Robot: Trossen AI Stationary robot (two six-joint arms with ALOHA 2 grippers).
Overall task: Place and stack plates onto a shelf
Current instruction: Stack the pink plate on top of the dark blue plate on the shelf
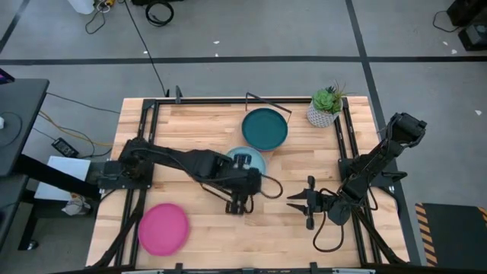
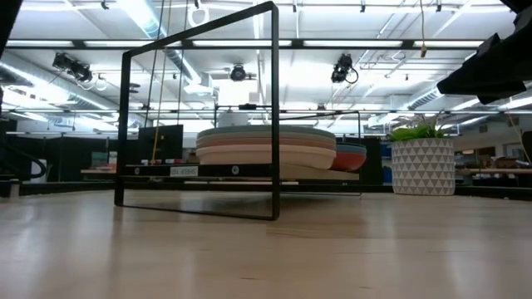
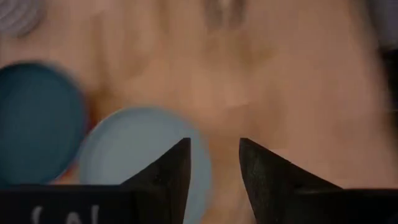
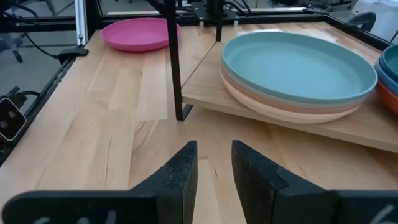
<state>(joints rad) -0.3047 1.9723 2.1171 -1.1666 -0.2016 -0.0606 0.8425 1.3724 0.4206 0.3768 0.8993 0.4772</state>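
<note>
Fingers slightly parted on your left gripper (image 1: 239, 205), empty, centre frame just below the light blue plate (image 1: 251, 161) stacked on the shelf (image 4: 205, 84). Right gripper (image 1: 302, 203) parted, empty. Pink plate (image 1: 163, 228) lower left.

Two dark, jointed arms are seen from above, each built of black segments with black cables looped beside them. The left gripper (image 1: 239, 205) and right gripper (image 1: 295, 201) are fitted with two dark, tapering, matte fingers (image 4: 177, 177). Faint pale markings are carried on the wrist housings.
</note>
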